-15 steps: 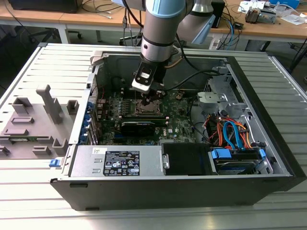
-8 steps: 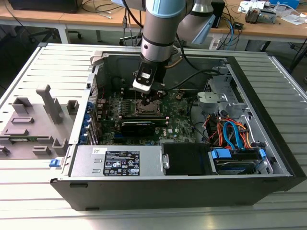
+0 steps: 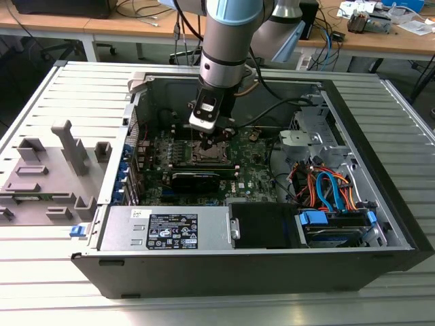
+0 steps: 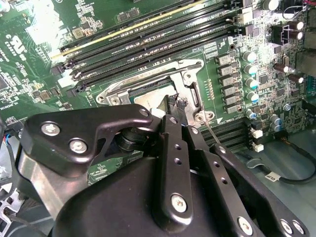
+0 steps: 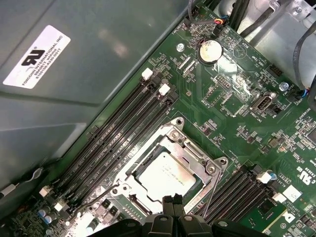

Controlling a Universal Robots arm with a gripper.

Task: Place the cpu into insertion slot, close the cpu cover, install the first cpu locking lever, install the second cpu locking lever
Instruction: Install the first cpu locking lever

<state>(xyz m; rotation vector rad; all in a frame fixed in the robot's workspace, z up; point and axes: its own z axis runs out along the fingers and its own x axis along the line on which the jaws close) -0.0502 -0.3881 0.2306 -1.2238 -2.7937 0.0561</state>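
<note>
The cpu [image 5: 165, 177] lies flat in the socket [image 5: 148, 205]. The cpu cover [image 5: 195, 150] is folded down over it, its window framing the silver top, so the chip looks pinned in place yet exposed. The end effector [image 5: 172, 200] hovers at the cover's edge. Its 2 fingertips [image 5: 168, 203] are pinched narrow with nothing between them, probably to push a thin part rather than grasp. A wire locking lever [image 4: 211, 132] runs just beside the cover; I cannot tell whether it is latched.

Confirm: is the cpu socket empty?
No, in the first wrist view the cpu shows its pale top through the window of the cpu cover.
</note>
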